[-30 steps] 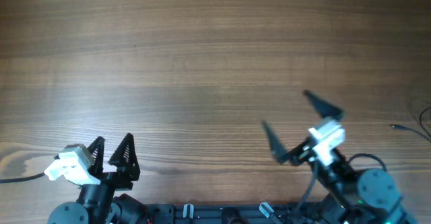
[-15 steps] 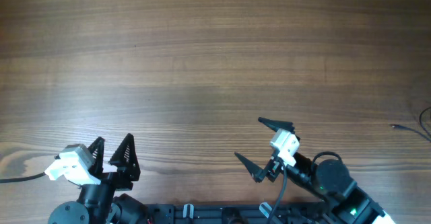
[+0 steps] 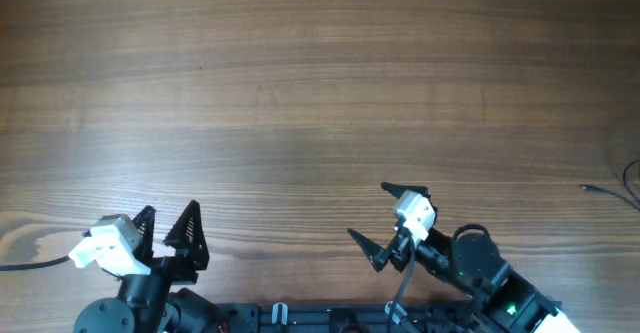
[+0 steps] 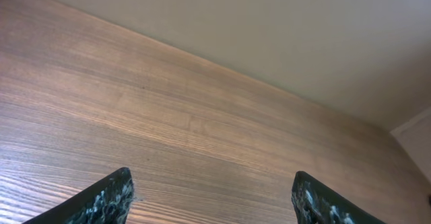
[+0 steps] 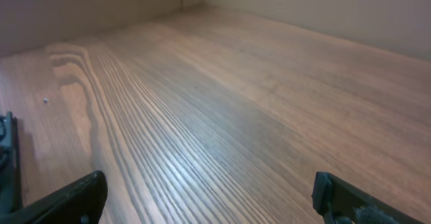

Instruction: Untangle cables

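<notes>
Wooden desk point(image 3: 300, 83) | cables point(image 3: 628, 181) at far right edge (mostly cut off), loose end pointing inward | right jaws nearer, cables off to their right | left jaws, right jaws: released, empty

Light's soft & even, coming from above, no hard shadows anywhere. Table point(image 3: 320, 93) reads mid-bright, w/ a faintly dimmer patch up-left of the right gripper point(image 3: 367, 209) and barely any shadow right around it. Overhead pic is sharp, grain clear, no obvious bending at the edges. Right wrist cam: pale sheen on the wood just ahead of that gripper, far end goes soft. Its fingers point(image 5: 74, 197) are dark & out of focus. Left wrist cam: wood fairly crisp, wall point(image 4: 269, 29) flat, bright, featureless.
</notes>
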`<state>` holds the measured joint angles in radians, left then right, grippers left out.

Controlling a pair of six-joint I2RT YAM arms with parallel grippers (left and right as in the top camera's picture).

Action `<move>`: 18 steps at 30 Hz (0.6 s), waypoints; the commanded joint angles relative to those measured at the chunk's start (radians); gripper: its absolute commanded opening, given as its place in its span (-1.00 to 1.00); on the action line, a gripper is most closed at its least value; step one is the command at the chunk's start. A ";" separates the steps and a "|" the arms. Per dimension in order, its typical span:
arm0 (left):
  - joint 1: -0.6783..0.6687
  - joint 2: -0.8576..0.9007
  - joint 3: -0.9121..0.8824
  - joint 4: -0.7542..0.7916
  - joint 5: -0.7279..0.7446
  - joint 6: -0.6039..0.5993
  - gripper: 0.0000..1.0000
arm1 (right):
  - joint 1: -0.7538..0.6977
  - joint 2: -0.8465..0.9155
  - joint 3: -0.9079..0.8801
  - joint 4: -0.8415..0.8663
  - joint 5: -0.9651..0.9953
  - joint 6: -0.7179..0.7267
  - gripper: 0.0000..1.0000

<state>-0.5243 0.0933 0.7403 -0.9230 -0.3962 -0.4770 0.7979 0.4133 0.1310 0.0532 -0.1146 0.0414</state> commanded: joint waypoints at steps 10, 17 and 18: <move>0.004 -0.008 0.000 -0.008 -0.014 0.002 0.62 | 0.001 0.220 -0.025 -0.086 0.089 0.014 1.00; 0.004 -0.008 0.000 -0.010 -0.018 0.002 0.62 | -0.017 0.179 -0.026 -0.231 0.089 0.013 0.99; 0.004 -0.008 0.000 -0.010 -0.018 0.002 0.62 | -0.017 0.157 -0.026 -0.252 0.089 0.013 1.00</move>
<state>-0.5243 0.0933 0.7403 -0.9344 -0.3965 -0.4770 0.7902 0.6384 0.1154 -0.1505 -0.0437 0.0422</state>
